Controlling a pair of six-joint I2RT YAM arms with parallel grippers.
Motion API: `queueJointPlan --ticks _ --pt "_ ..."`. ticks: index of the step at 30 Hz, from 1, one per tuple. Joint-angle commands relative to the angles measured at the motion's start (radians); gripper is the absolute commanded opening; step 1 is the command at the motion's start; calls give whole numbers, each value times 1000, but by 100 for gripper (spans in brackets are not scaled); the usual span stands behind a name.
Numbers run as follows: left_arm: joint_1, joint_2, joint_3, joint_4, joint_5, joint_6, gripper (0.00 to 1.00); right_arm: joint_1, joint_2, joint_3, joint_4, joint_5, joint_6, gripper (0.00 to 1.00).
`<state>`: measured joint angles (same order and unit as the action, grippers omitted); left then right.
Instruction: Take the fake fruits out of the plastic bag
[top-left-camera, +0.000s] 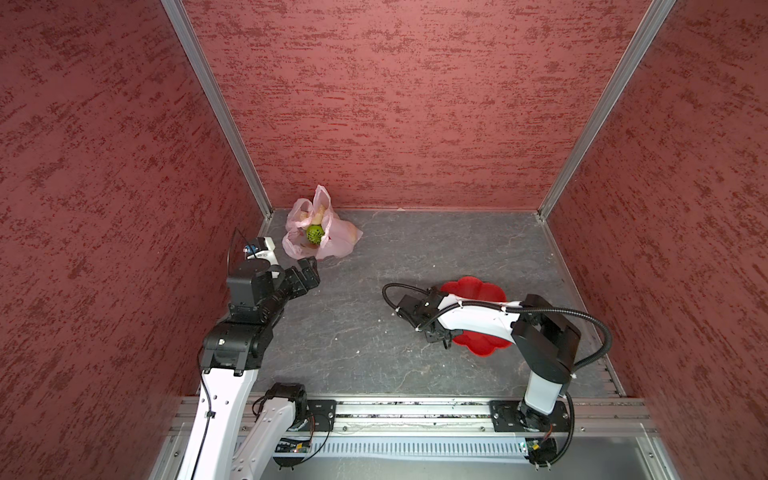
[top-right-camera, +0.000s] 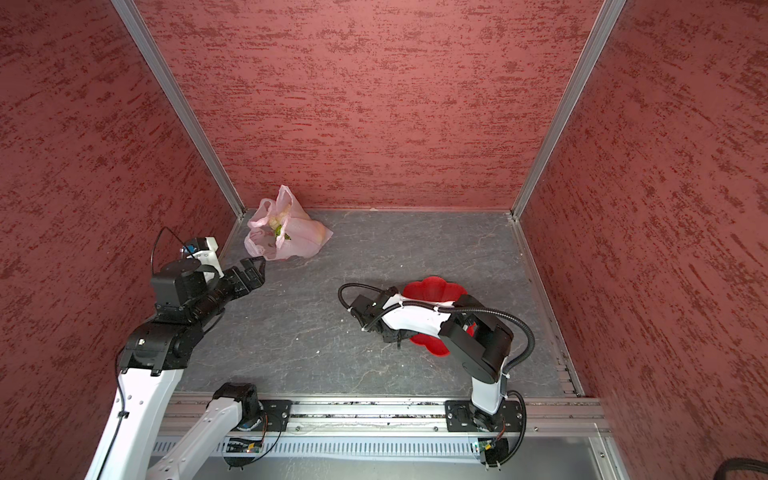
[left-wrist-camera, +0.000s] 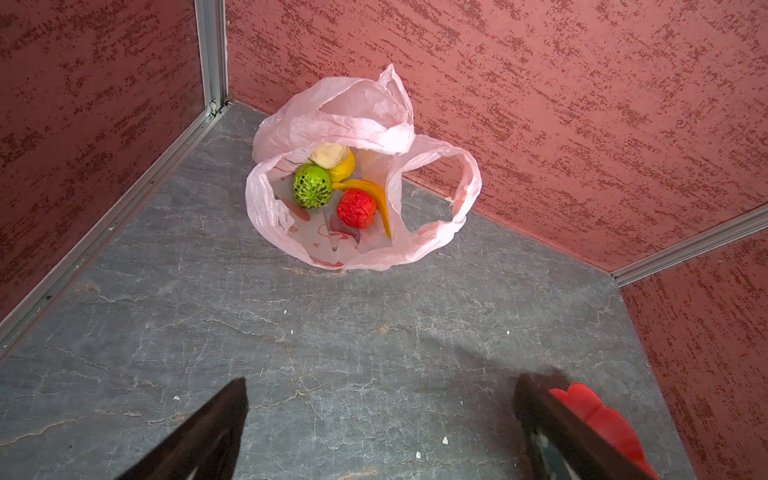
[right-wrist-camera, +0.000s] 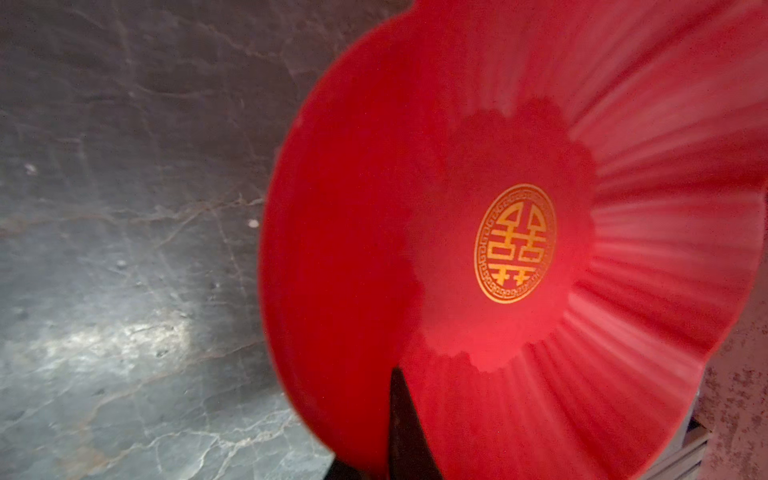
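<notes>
Grey tabletop (left-wrist-camera: 332, 353); left of centre, crinkly pale-pink plastic bag (top-left-camera: 340, 239) gapes around bright fake fruits (left-wrist-camera: 312, 191); left gripper (left-wrist-camera: 382, 379) spread wide, right gripper (top-left-camera: 444, 340) pinches red plate (right-wrist-camera: 353, 249).

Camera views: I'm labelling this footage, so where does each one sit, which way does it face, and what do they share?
Both top views: high behind the robot's base, looking down and forward over the grey stone-look tabletop; both arms show, with left gripper and right gripper.
Left wrist: on the left arm, facing the pale-pink plastic bag in the corner; its two black fingers show, spread.
Right wrist: close over the red flower-shaped plastic plate; one dark finger shows.
Shared: every view shows the plate.
</notes>
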<state>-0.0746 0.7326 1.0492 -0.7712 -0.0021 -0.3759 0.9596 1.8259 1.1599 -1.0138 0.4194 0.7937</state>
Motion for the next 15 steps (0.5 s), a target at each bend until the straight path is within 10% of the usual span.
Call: queueJointPlan --ticks 1,15 --pt "-2 2 15 -13 5 13 100 5 -10 5 -8 -70 52 12" --pt "6 34 32 -21 3 22 100 4 -21 48 -1 -34 -20 52"
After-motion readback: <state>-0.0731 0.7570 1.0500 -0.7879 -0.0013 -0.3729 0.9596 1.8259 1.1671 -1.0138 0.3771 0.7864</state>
